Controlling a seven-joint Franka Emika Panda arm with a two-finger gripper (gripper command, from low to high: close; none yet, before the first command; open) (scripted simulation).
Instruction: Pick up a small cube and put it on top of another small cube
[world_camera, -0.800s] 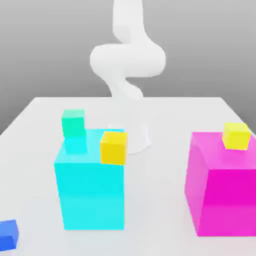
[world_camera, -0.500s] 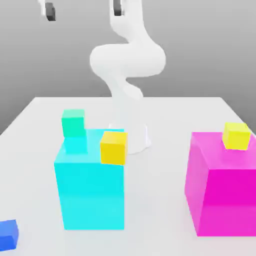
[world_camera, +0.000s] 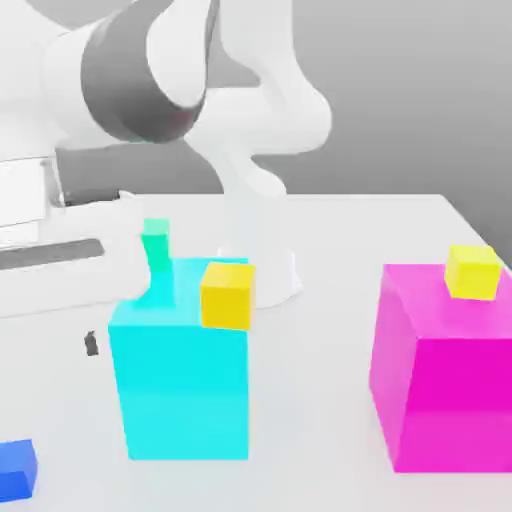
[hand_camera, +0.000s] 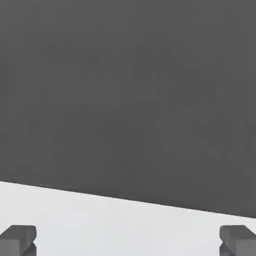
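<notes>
Blue cube (world_camera: 16, 469) sits on the white table (world_camera: 330, 400) at the exterior view's lower left corner, partly cut by the frame edge, well apart from everything else. It rests flat, one face toward the camera; being a cube, it has no long axis, and it carries no label or writing. Near it, toward the exterior view's right, stands the cyan block (world_camera: 182, 385), with a yellow cube (world_camera: 227, 294) on its top and a green cube (world_camera: 155, 244) behind, partly hidden by the arm (world_camera: 120, 90). The magenta block (world_camera: 440, 390) on the exterior view's right bears another yellow cube (world_camera: 472, 271). In the hand view the gripper (hand_camera: 128, 241) is spread wide, fingers (hand_camera: 19, 239) far apart and holding nothing, over bare table.
</notes>
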